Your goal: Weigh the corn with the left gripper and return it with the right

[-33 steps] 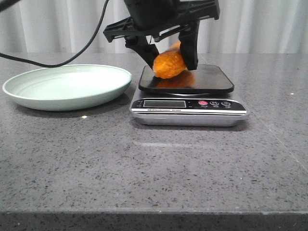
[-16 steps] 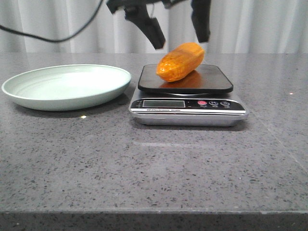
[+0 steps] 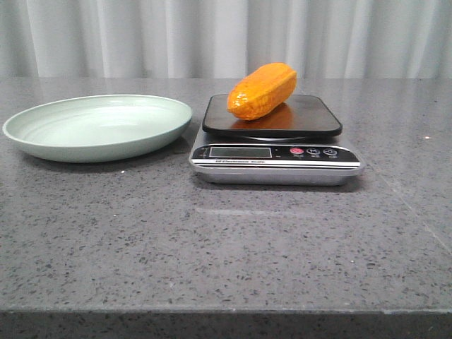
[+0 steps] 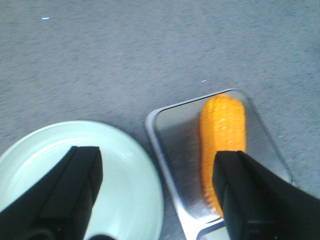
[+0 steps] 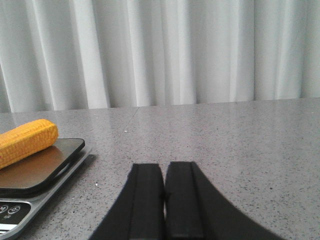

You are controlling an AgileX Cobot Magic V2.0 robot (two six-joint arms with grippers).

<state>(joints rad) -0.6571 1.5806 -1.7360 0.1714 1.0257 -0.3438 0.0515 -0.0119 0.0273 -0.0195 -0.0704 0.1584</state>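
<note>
**Resting on the scale, the corn waits for its second handler**

Lying diagonally across the dark weighing platform, the corn (image 3: 262, 91) sits free of both arms, which is how it must be for a true reading: anything touching it would throw the number off. The scale (image 3: 276, 154) stands a little right of the bench's middle, display toward the front edge, though I cannot read any figure on it. Just beside it, toward the left edge, is the pale green plate (image 3: 42, 138), bare of food and near enough that I take it for the place the cob goes back to (a guess from the task, nothing more).

From its wrist camera the left gripper (image 4: 157, 192) hangs high over the gap between plate and scale, fingers (image 4: 75, 185) spread wide and holding nothing; it is out of the front view altogether. One finger overlaps the near end of the cob in that picture, but only by line of sight.

Low over the bench toward the right edge, the right gripper (image 5: 164, 200) has its two fingers pressed together with nothing between them, well apart from the scale. It would need to spread before closing on the cob's ribbed sides, and the blunt, rounded shape looks liable to roll if nudged.
</note>
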